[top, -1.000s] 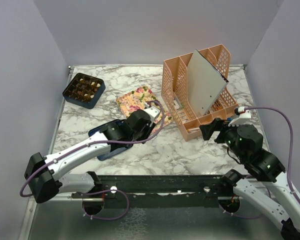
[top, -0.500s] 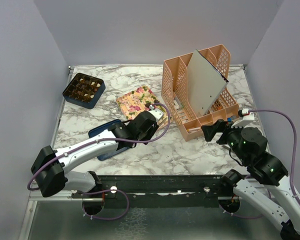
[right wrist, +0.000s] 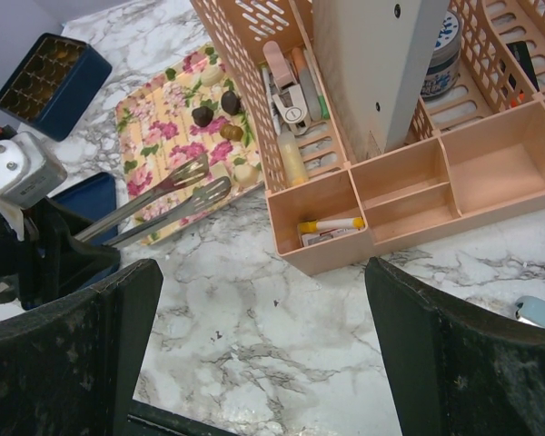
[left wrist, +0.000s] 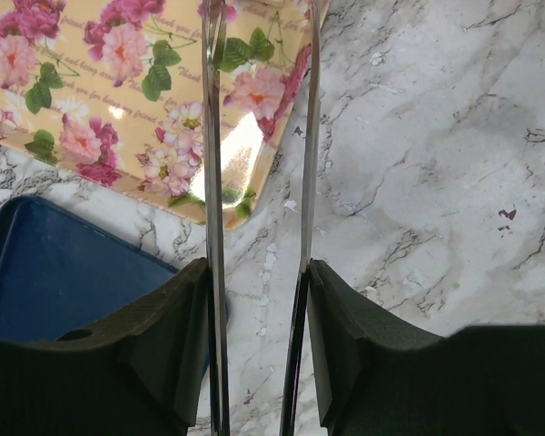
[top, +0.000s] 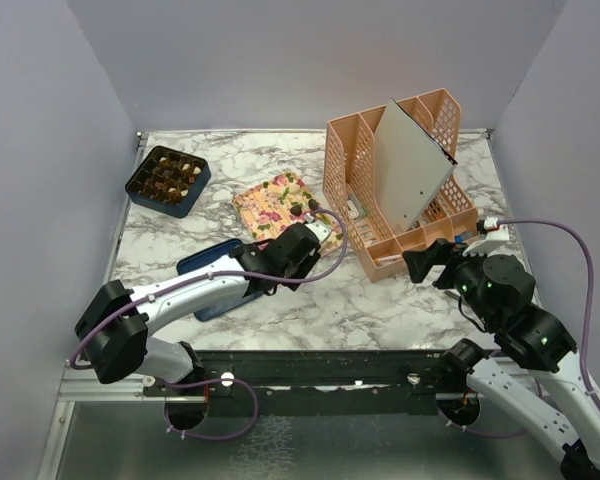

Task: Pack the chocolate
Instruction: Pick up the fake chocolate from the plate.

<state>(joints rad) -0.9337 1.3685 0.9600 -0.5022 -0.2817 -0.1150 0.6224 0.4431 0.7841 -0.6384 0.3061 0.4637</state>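
small dark-brown and tan chocolate pieces (right wrist: 203,115): a few on flowered rectangular tray (right wrist: 154,100), more in dark blue gridded box (top: 167,178) | left gripper (left wrist: 259,272): half-closed, clamping metal tongs (right wrist: 154,202), tong tips over tray, nothing between | right gripper (right wrist: 259,272): jaws wide, empty, near peach plastic organiser (right wrist: 400,195)

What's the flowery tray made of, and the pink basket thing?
The flowery tray looks like glossy tin or plastic: a bright glare shines on it. The peach organizer seems matte moulded plastic, with slotted lattice walls.
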